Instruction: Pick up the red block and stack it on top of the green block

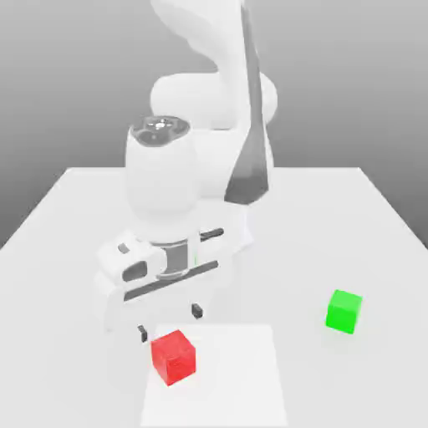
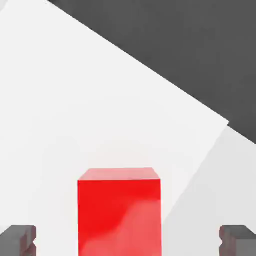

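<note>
The gripper (image 1: 170, 322) is hovering near the red block (image 1: 174, 357), its 2 fingers standing wide open and holding 0 blocks. In the hand view, the red block is showing between the 2 fingertips (apart from both). It is sitting on the white patch (image 1: 238, 376), while the green block (image 1: 343, 311) is resting on the table (image 1: 380, 376), well apart, toward the exterior view's right.

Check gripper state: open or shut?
Open: in the hand view, its fingertips stand wide apart, either side of the red block.
</note>
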